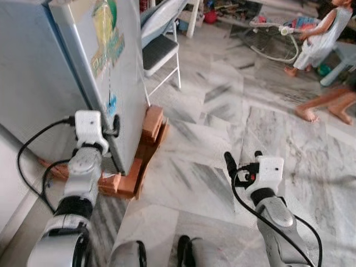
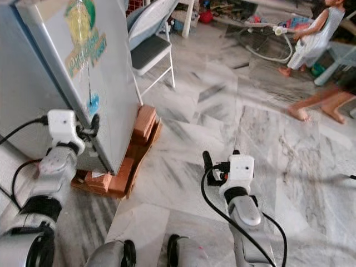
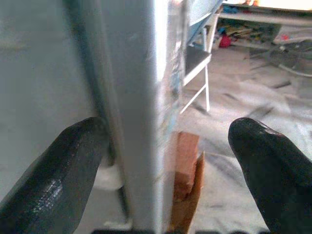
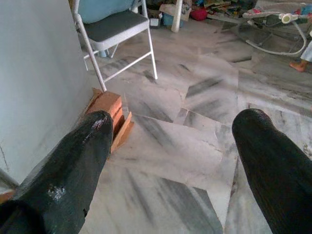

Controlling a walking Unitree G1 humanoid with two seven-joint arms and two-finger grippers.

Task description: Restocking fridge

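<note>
The grey fridge [image 1: 33,78] stands at my left on stacked bricks [image 1: 149,129]. Its door [image 1: 114,61] carries a green and yellow sticker. My left gripper [image 1: 111,129] is open at the door's side edge. In the left wrist view the door edge [image 3: 141,97] runs between the two black fingers [image 3: 63,165], one on the gap side and one in front of the door. My right gripper [image 1: 243,158] hangs open over the marble floor, right of the fridge, with nothing between its fingers [image 4: 73,161].
A folding chair [image 1: 158,50] stands just beyond the fridge. More bricks [image 1: 130,179] lie under the fridge's near corner. A person [image 1: 322,36] stands at the far right, and another person's bare legs [image 1: 328,105] cross the floor. Marble floor [image 1: 222,122] stretches ahead.
</note>
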